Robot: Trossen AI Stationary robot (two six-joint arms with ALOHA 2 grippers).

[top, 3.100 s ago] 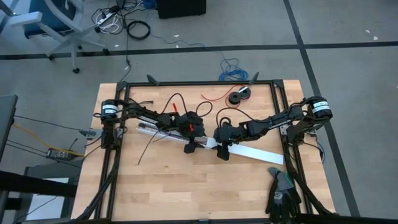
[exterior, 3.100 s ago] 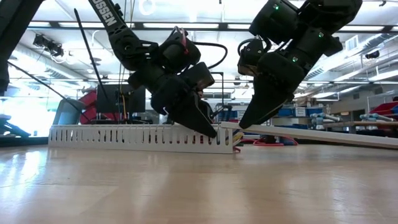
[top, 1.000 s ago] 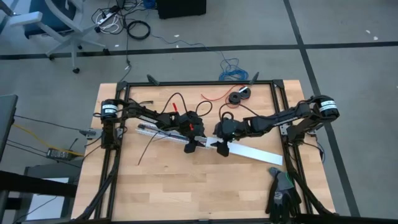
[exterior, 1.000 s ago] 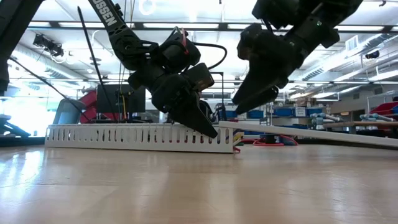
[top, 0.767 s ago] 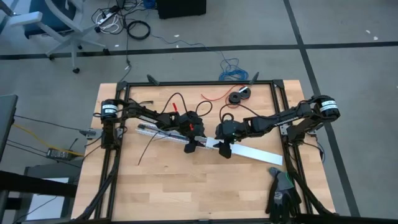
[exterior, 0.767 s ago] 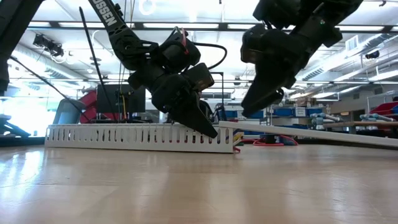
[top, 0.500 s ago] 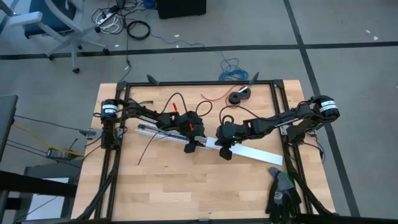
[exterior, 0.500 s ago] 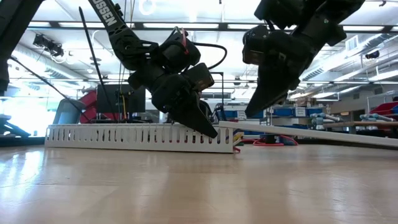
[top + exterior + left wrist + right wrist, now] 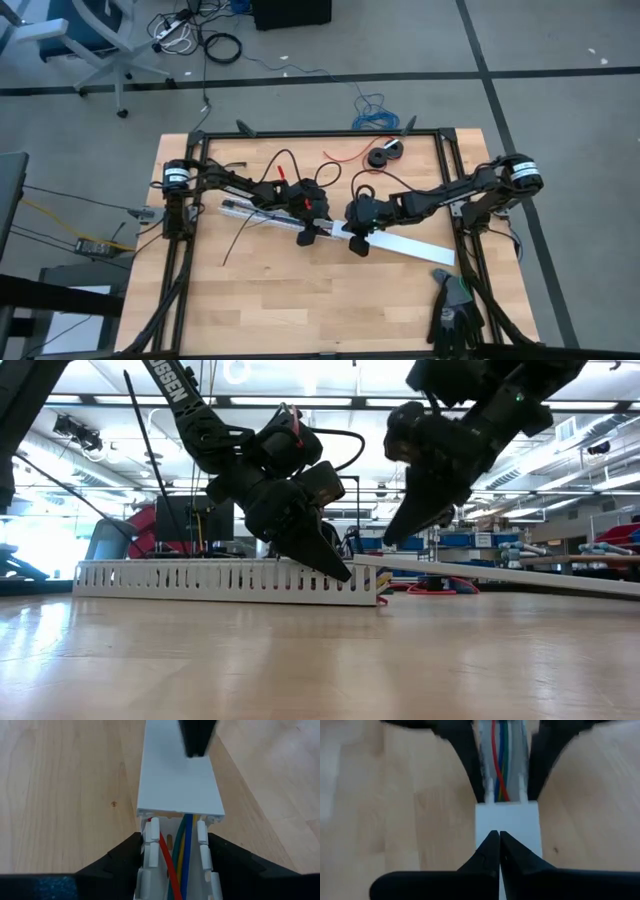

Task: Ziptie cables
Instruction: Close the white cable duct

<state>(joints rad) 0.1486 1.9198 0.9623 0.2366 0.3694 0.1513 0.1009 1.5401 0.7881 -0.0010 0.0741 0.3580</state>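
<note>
A wooden table [image 9: 300, 290] carries a white slotted duct [image 9: 225, 582].

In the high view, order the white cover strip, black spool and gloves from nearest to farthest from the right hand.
From the right hand:
1. White cover strip: directly beneath it, mid-table.
2. Black spool: at the table's far edge.
3. Gloves: at the near right corner.
</note>
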